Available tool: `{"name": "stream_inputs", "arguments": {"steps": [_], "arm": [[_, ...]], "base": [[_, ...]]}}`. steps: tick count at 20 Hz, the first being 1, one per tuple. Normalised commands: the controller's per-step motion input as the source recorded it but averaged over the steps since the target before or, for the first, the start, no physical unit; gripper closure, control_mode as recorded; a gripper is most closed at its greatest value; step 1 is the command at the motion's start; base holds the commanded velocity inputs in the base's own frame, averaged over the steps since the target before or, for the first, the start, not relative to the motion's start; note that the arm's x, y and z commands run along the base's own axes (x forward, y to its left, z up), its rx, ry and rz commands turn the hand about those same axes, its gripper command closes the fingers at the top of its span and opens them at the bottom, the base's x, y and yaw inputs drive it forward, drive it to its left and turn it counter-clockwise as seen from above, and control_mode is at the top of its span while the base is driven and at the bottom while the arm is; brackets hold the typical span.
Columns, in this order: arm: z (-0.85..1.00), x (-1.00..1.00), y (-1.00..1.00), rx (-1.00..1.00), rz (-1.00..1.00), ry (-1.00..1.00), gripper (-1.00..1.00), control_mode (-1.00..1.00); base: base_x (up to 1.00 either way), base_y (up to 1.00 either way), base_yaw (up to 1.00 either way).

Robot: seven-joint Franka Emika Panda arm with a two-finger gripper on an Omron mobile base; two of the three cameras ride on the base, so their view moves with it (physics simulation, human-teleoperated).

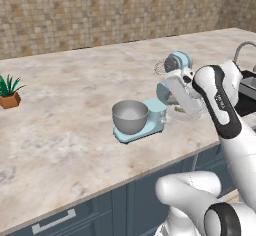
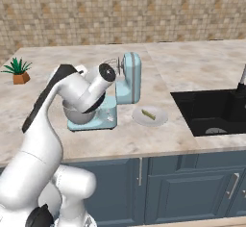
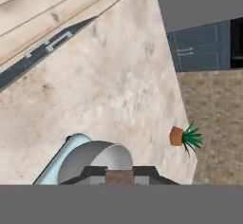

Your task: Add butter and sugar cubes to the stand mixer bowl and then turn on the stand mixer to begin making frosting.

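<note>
The pale blue stand mixer [image 1: 172,75] [image 2: 129,79] stands on the marble counter with its head tilted up and its whisk out. Its grey metal bowl [image 1: 130,116] [image 3: 95,161] sits on the blue base and looks empty. In the right base view my forearm covers most of the bowl. In the hand view my gripper [image 3: 118,176] hangs to the right of the bowl, not yet over it, shut on a small brownish sugar cube [image 3: 118,177]. The butter [image 2: 149,114] lies as a thin yellow stick on the white plate [image 2: 161,120] [image 1: 186,114] right of the mixer.
A potted plant [image 1: 9,94] [image 2: 19,72] [image 3: 185,137] stands far left on the counter. A black sink [image 2: 216,110] with a faucet [image 1: 242,47] lies to the right. Blue cabinets run below the counter's front edge.
</note>
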Motion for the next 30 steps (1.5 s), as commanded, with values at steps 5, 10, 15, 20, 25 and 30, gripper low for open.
{"name": "stream_inputs", "arguments": {"steps": [5, 10, 15, 20, 25, 30], "arm": [[0.0, 0.49, 0.11, -0.43, 0.0, 0.07, 1.0, -1.0], [0.0, 0.72, 0.0, -0.39, 0.0, 0.19, 1.0, -1.0], [-0.17, 0.61, 0.12, -0.34, 0.0, 0.23, 1.0, -1.0], [-0.49, 0.36, 0.43, -0.27, 0.0, 0.18, 1.0, -1.0], [-0.58, 0.27, 0.28, -0.15, 0.0, 0.04, 1.0, -1.0], [-0.53, 0.49, 0.01, -0.06, 0.0, 0.01, 1.0, -1.0]], "base": [[0.0, 0.0, 0.0], [0.0, 0.0, 0.0], [0.0, 0.0, 0.0], [0.0, 0.0, 0.0], [0.0, 0.0, 0.0], [0.0, 0.0, 0.0]]}}
